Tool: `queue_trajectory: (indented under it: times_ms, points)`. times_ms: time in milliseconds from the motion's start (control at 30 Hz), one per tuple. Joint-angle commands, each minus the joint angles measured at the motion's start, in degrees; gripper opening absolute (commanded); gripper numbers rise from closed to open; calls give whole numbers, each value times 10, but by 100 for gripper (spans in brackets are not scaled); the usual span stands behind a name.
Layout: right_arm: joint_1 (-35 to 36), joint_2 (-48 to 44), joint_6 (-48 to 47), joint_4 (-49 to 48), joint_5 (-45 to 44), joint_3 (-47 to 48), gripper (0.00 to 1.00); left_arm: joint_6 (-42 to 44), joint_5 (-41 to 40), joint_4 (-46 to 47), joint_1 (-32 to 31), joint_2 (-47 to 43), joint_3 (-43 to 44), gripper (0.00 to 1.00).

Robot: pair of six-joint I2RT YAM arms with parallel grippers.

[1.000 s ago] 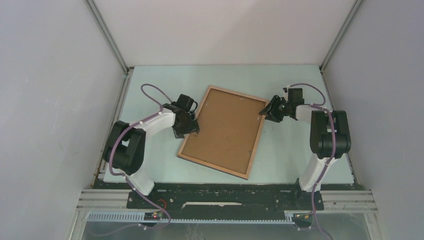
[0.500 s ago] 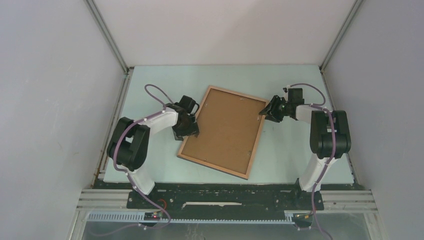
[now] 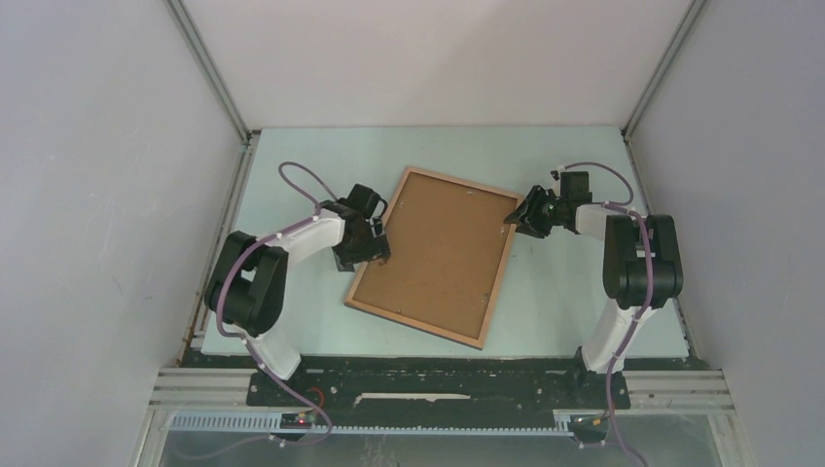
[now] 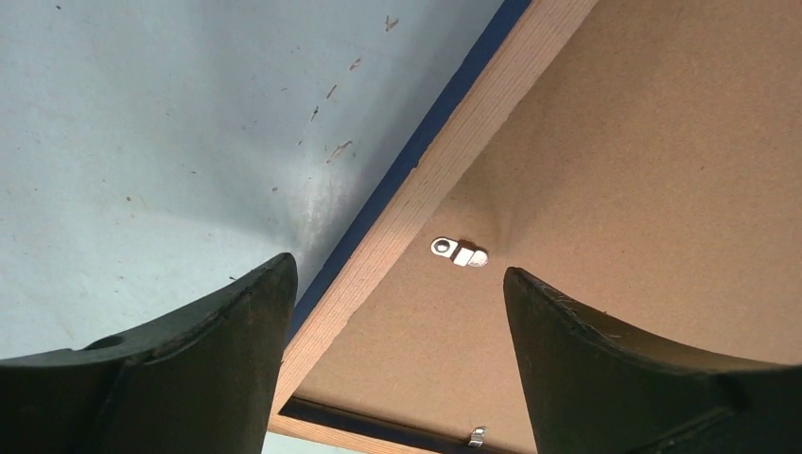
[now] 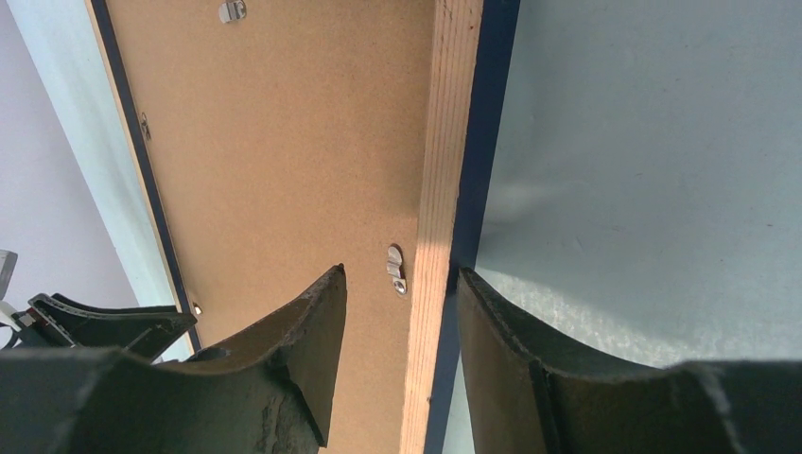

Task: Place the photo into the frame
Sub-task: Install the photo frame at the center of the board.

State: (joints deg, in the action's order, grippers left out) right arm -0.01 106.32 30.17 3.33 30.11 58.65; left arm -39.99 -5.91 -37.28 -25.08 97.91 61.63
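1. We are recording the table (image 3: 545,302): a pale blue-green surface, spreading beneath and outward of both claws.

2. The frame (image 5: 449,142): it is lying flat, back face up, between the two claws. Its wood-brown rails are showing, with a dark navy edge running along their outer side.

3. The backing board (image 3: 438,248): plain brown, sitting inside the rails and reaching inward from each claw.

4. The left claw (image 4: 395,265): it is hovering over the frame's left long rail with its fingers standing wide apart. One is hanging on the table side of the rail, the other over the board, and they are gripping nothing.

5. The right claw (image 5: 402,270): it is hanging near the frame's far right corner, fingers parted only narrowly, the rail passing under the gap. We are seeing no grip. Whether the outer finger is touching the navy edge, we cannot tell.

6. A turn clip (image 4: 461,252): small and silver, lying under the left claw's gap, nearer the board-side finger.

7. A second clip (image 5: 396,269): sitting between the right claw's fingertips, against the rail's inner edge.
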Motion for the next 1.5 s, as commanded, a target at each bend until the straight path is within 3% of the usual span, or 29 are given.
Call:
queue_trajectory:
  times_ms: [0,100,300,600,767,933,1233,1467]
  points:
    - [5,-20,6,-17,18,0,54,3,-18,12,-6,-15,29,86]
    - [5,-22,5,-14,15,-1,52,1,-20,11,-6,-1,35,85]
    - [5,-21,5,-17,16,-1,40,3,-24,6,-6,10,44,80]
    - [5,-22,5,-14,12,-1,41,1,-31,-2,-6,15,46,76]
    - [5,-22,5,-15,13,0,41,-3,-39,-4,-5,25,52,80]
    - [5,-21,5,-16,15,-1,41,-2,-44,-4,-5,29,49,75]
    - [5,-20,5,-16,15,0,41,23,-48,-1,-1,12,17,45]
    - [5,-20,4,-16,15,0,41,49,-37,-1,-1,2,5,34]
